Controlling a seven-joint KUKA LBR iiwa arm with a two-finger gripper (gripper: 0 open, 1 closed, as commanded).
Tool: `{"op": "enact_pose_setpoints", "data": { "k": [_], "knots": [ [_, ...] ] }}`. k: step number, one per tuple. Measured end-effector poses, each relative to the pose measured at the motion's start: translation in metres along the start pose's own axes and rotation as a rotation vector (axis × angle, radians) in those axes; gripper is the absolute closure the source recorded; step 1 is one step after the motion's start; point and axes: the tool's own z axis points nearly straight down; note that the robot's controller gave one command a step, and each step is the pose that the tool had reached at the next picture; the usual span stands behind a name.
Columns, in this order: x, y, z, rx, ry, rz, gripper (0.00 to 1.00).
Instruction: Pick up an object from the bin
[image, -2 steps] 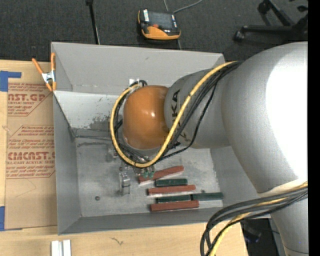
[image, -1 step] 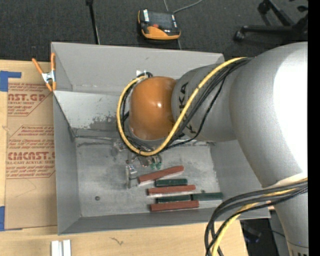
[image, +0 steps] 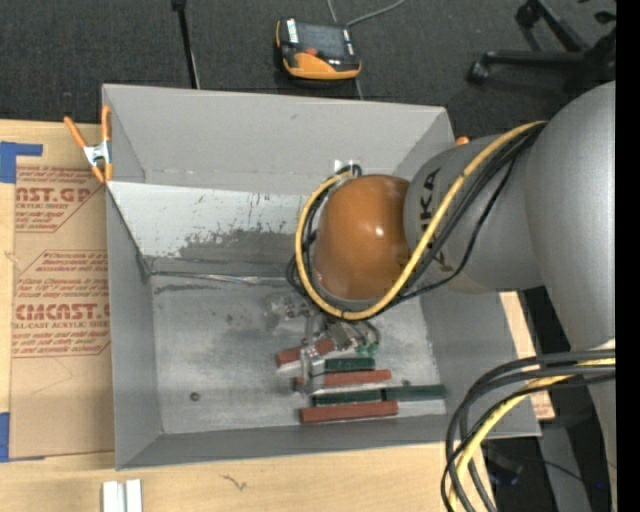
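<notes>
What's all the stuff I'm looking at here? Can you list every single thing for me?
Bin: one, grey metal, middle of the view.
Red-brown bars: at least three, flat, lying side by side on the bin floor's lower right.
Dark green bars: at least two, among the red-brown ones, one poking out to the right.
Small pale scraps: a few, mid-floor, too small to name.
Orange-and-black device: one, on the dark floor beyond the bin.
Wheeled chair base: one, black, top right.
Robot arm: one, silver-grey, reaching in from the right.
Orange cover: one, rounded, on the wrist.
Cables: several, yellow and black, looped along the arm.
Claw: one, beneath the cover, over the bars' left end.
</notes>
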Motion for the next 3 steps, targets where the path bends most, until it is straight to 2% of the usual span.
{"op": "enact_pose_setpoints", "data": {
  "k": [1, 2, 3],
  "knots": [
    [-0.001, -0.018, 0.03, 0.0, 0.003, -0.031, 0.0],
    [0.016, -0.072, 0.026, -0.004, -0.005, 0.285, 1.0],
    [0.016, -0.072, 0.026, -0.004, -0.005, 0.286, 1.0]
  ]
}}
